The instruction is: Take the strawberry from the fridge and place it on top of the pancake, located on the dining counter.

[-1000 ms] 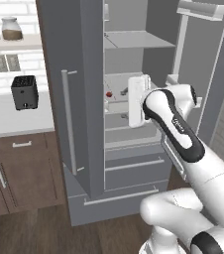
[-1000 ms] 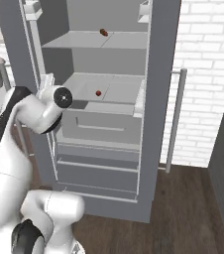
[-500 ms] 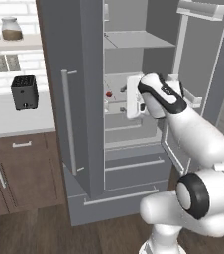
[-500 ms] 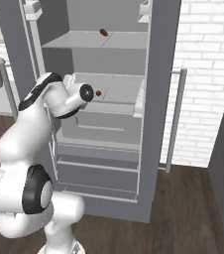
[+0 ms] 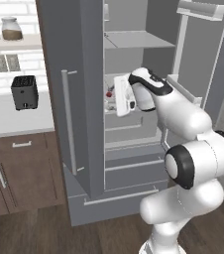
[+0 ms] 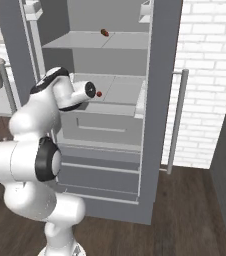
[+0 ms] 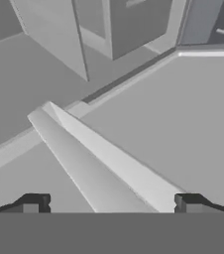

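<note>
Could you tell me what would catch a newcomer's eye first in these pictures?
Most striking is the tall grey fridge standing open, with the white robot arm reaching into its middle shelf. Next comes the tiny red strawberry on that shelf, just beyond the arm's wrist, and a darker reddish-brown food item on the shelf above. The gripper shows its fingertips spread wide, holding nothing.

The left base view looks from behind the arm, on its left side, forward and a little down at the open fridge (image 5: 79,124). The right base view looks at the same fridge (image 6: 157,100) from the right side. Both share the middle shelf (image 6: 116,90) and the drawers under it. The hand view is very near, inside the fridge, and faces the pale grey inner side of the fridge door and its bin at a rolled angle.
</note>
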Motion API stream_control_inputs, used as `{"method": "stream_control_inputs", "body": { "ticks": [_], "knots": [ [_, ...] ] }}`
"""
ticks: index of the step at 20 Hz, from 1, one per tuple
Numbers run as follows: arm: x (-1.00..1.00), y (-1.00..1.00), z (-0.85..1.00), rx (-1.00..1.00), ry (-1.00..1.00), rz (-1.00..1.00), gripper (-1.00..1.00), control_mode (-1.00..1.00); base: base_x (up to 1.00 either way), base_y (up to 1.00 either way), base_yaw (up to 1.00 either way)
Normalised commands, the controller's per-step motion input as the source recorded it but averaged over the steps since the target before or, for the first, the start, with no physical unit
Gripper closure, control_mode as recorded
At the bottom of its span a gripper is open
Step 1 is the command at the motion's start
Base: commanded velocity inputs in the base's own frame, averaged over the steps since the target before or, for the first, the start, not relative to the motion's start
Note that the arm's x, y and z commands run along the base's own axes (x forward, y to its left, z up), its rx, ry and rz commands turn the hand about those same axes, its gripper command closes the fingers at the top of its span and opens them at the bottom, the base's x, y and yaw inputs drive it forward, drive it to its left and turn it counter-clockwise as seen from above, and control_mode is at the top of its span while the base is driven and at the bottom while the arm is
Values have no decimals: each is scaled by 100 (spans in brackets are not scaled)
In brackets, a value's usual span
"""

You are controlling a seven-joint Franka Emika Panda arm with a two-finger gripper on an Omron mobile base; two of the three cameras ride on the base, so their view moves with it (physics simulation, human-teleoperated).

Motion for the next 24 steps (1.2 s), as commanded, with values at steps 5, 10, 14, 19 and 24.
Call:
{"method": "stream_control_inputs", "body": {
  "ticks": [5,10,14,19,24],
  "knots": [
    [-8,68,-22,0,-4,19,-100,-100,0,0,0],
    [-30,82,-10,0,-4,15,-100,-100,0,0,0],
    [-29,82,-4,0,-2,13,-100,-100,0,0,0],
    [-11,53,0,0,-1,7,-100,-100,0,0,0],
    [0,-42,0,-2,0,0,-100,-100,0,0,0]
  ]
}}
